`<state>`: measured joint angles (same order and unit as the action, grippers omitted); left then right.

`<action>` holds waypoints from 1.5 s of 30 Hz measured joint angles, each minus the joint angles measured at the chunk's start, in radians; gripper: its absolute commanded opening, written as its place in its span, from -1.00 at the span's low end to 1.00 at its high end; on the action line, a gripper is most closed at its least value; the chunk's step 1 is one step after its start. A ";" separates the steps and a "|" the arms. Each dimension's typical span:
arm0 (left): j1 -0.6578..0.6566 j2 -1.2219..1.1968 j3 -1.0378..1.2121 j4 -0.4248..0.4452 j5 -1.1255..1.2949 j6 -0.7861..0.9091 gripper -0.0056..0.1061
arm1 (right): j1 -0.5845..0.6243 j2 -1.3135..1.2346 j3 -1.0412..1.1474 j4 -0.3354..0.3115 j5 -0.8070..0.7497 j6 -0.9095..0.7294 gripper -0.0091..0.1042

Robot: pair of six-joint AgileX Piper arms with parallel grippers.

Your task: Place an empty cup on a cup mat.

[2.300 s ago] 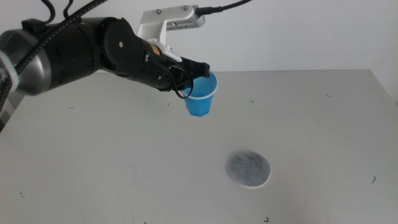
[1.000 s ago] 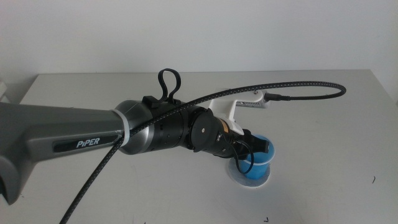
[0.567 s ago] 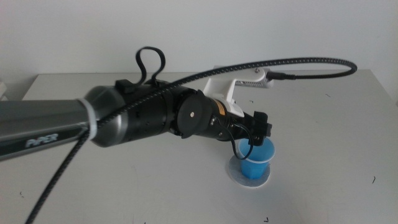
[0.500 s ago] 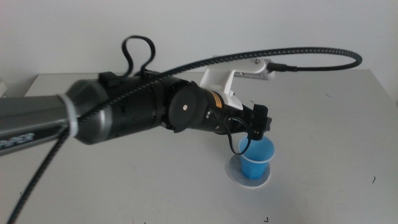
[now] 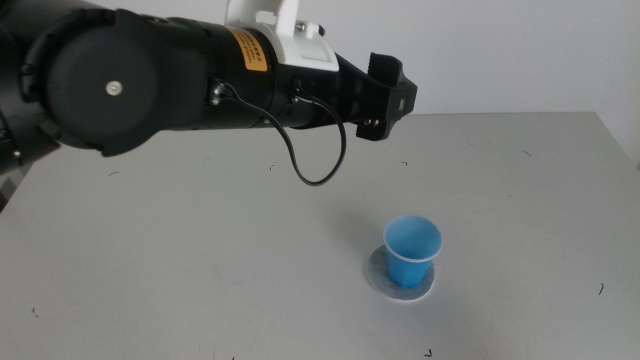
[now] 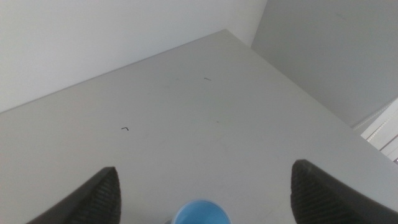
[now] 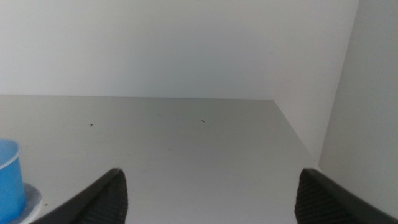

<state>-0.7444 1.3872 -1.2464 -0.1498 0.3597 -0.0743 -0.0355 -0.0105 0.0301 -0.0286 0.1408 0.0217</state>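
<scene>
The blue cup (image 5: pixel 412 250) stands upright on the grey cup mat (image 5: pixel 380 277) in the lower right of the middle view, its mouth open and nothing visible inside it. A crescent of the mat shows to the left and below the cup's base, so the cup sits a little off the mat's centre but within its edge. As far as these views show, the placing is done; what is left is only for the arm to clear away.

The left gripper (image 5: pixel 388 92) hangs high in the upper centre of the frame, well apart from the cup, its jaws spread wide and holding nothing; its wrist view shows the cup's rim (image 6: pixel 200 212) between the two jaw tips. The right gripper (image 7: pixel 211 190) is out of the middle view, jaws also wide, with the cup (image 7: pixel 9 180) at the left edge of its view.

Half a second ago the left gripper was just above the cup's rim; it has since lifted and drawn back toward the upper left, while cup and mat kept their place on the counter (image 5: pixel 520 200).
</scene>
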 measured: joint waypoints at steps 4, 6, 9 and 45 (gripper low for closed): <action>0.002 -0.047 0.000 0.043 0.013 0.002 0.98 | 0.000 0.000 0.000 0.000 0.000 0.000 0.82; 0.003 -0.068 0.000 0.074 0.019 0.002 0.98 | 0.000 0.000 0.000 0.000 0.000 0.000 0.82; 0.025 -0.107 0.000 0.094 0.058 0.008 0.98 | 0.000 0.000 0.000 0.000 0.000 0.000 0.82; 0.733 -1.134 1.097 0.073 -0.193 0.156 0.98 | 0.000 0.000 0.000 0.000 0.000 0.000 0.82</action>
<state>-0.0117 0.2534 -0.1490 -0.0765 0.1670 0.0821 -0.0355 -0.0105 0.0301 -0.0286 0.1408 0.0217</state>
